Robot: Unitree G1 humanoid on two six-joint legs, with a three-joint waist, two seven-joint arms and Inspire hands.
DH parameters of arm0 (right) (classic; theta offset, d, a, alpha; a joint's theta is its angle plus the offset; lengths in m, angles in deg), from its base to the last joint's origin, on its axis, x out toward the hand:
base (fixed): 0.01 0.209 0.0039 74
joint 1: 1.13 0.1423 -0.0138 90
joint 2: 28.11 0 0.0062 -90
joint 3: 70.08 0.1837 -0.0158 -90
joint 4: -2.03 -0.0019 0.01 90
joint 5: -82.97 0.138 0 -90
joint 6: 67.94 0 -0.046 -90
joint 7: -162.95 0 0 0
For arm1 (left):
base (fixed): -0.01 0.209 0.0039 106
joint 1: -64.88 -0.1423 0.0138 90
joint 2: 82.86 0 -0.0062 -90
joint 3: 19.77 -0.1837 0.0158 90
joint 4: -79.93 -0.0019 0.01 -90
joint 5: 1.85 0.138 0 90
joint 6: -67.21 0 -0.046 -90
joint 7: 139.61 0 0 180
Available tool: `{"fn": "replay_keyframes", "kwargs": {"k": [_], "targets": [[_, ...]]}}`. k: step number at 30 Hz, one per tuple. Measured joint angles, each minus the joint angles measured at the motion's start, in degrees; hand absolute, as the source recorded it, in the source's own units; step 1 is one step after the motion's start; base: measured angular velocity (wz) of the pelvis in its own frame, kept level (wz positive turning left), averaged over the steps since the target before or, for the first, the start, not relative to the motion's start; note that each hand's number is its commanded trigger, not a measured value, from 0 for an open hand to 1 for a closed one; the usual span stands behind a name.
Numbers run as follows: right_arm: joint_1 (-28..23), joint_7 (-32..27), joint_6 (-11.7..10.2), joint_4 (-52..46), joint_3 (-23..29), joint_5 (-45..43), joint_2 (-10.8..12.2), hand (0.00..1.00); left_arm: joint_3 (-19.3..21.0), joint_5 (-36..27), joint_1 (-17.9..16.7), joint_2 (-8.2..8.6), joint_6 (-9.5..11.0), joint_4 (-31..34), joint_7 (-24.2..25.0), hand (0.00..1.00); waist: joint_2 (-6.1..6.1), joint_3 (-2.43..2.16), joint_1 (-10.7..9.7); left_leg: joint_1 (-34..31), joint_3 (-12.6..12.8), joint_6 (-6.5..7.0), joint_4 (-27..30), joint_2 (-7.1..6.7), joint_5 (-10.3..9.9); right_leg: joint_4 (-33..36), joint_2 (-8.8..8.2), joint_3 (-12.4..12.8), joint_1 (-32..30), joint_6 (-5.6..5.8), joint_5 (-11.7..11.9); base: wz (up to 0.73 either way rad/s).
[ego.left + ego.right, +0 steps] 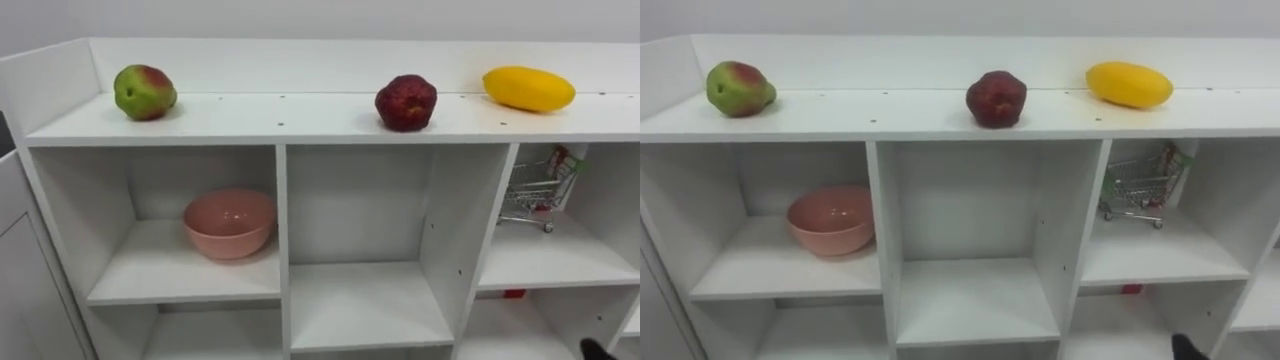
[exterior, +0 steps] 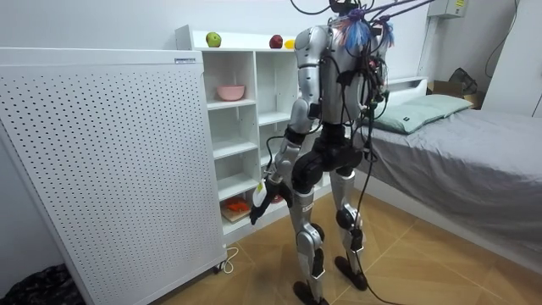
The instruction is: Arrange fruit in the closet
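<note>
Green-red fruit (image 1: 145, 92), dark red fruit (image 1: 406, 102), yellow fruit (image 1: 528, 88) in a row on top of the white closet (image 1: 300, 128), pink bowl (image 1: 229, 222) in a cubby below, left robot hand (image 2: 258, 203) hanging low, right robot hand (image 1: 597, 348) peeking in, left one open, cannot tell if the right is open or closed

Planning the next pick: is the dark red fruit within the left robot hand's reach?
Probably yes: the dark red fruit sits unobstructed on the shelf top, though the left robot hand hangs low.

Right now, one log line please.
robot: standing at closet | top: green-red fruit left, dark red fruit middle, yellow fruit right | pink bowl: upper-left compartment | left hand: hanging low
</note>
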Motion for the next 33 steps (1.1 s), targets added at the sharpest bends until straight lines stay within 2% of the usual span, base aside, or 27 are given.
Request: {"fn": "replay_keyframes", "kwargs": {"k": [2, 4, 5, 8, 11, 13, 20, 23, 25, 28, 31, 33], "targets": [[0.17, -1.19, -1.14, -3.42, 0.01, -1.28, -0.85, 0.00, -0.22, -0.06, -0.21, -0.21, 0.09, -0.46, -0.18, 0.00, 0.09, -0.05, 0.00, 0.16, 0.06, 0.01, 0.06, 0.03, 0.00, 0.11, 0.00, 0.03, 0.08, -0.01, 0.00, -0.04], [1.35, -2.02, -2.48, -5.11, 0.00, -1.29, -2.37, 0.00, -1.12, -0.04, -0.32, -0.74, 0.23, -1.60, -0.29, 0.00, -0.18, 0.19, 0.26, 0.92, 0.20, 0.01, 0.06, 0.14, 0.00, 0.29, 0.06, 0.22, 0.84, -0.04, 0.02, -0.02], [1.62, -2.14, -2.63, -5.39, 0.02, -1.28, -2.67, 0.00, -1.14, -0.04, -0.31, -0.73, 0.30, -1.61, -0.28, 0.00, -0.26, 0.16, 0.29, 0.93, 0.23, 0.01, 0.09, 0.16, 0.00, 0.36, 0.06, 0.25, 0.92, -0.04, 0.03, 0.00], [2.41, -2.07, -3.71, -7.83, 0.11, -1.74, -4.15, 0.00, -1.09, 0.23, -0.29, -0.73, 0.68, -1.66, -0.07, 0.00, -0.59, 0.78, 0.73, 0.48, 0.04, 0.03, 0.38, 0.25, 0.00, 0.98, 0.09, 0.12, 0.73, -0.07, 0.05, 0.03], [3.26, -2.13, -3.87, -11.07, 0.13, -3.66, -5.19, 0.00, -1.09, 0.25, -0.19, -0.73, 0.67, -1.61, 0.41, 0.00, -0.93, 0.61, 0.93, -0.50, -0.48, 0.06, 0.46, 0.26, 0.09, 1.05, 0.13, -0.32, -0.10, -0.17, 0.25, 0.07], [4.41, -2.20, -5.23, -12.55, 0.12, -3.75, -5.87, 0.00, -1.08, 0.35, -0.19, -0.79, 0.67, -1.53, 0.96, 0.00, -1.00, 0.55, 1.05, -0.67, -0.83, 0.06, 0.54, 0.23, 0.14, 0.94, 0.13, -0.76, -0.10, -0.17, 0.27, 0.07], [9.70, -1.95, -5.37, -12.77, -0.27, -3.68, -6.74, 0.00, -2.35, 0.63, 0.92, -0.83, 0.49, -1.53, 1.43, 0.00, -1.26, 0.52, 2.07, -0.34, -0.96, 0.03, 0.47, 0.15, 0.26, 0.80, 0.13, -0.97, -0.17, -0.17, 0.26, 0.00], [13.75, 0.20, -4.77, -12.28, -0.32, -3.71, -6.79, 0.00, -2.35, 0.64, 1.59, -1.01, 0.43, -1.57, 1.89, 0.00, -1.92, 0.82, 2.44, -0.41, -1.10, 0.03, 0.43, 0.17, 0.26, 0.81, 0.13, -1.63, -0.20, -0.17, 0.26, 0.01], [17.39, 1.99, -4.77, -10.82, -0.37, -3.70, -7.14, 0.00, -2.42, 0.66, 1.55, -1.53, 0.42, -1.65, 2.65, 0.00, -2.52, 0.76, 2.60, -0.44, -1.32, 0.02, 0.44, 0.18, 0.26, 0.81, 0.08, -2.65, 0.14, -0.17, 0.27, 0.05], [20.33, 3.40, -4.80, -10.09, -1.66, -3.63, -7.20, 0.00, -2.97, 0.91, 1.51, -1.86, 0.40, -1.65, 3.31, 0.00, -2.89, 0.91, 2.95, -0.26, -1.87, 0.02, 0.51, 0.13, 0.27, 0.78, 0.06, -2.81, 0.31, -0.16, 0.27, 0.08], [20.96, 5.39, -4.80, -9.43, -2.79, -3.60, -7.29, 0.00, -3.27, 1.09, 1.65, -1.86, 0.41, -1.57, 3.90, 0.00, -3.01, 0.89, 4.04, -0.59, -2.15, 0.02, 0.62, 0.14, 0.27, 0.78, 0.05, -3.18, 0.19, -0.16, 0.27, 0.04], [21.41, 6.35, -4.79, -8.91, -3.37, -3.59, -7.47, 0.00, -3.26, 1.09, 1.81, -2.03, 0.41, -1.56, 4.15, 0.00, -3.08, 0.86, 4.06, -1.44, -2.84, 0.02, 1.24, 0.06, 0.27, 0.79, -0.01, -3.99, 0.17, -0.16, 0.27, 0.18]]}}
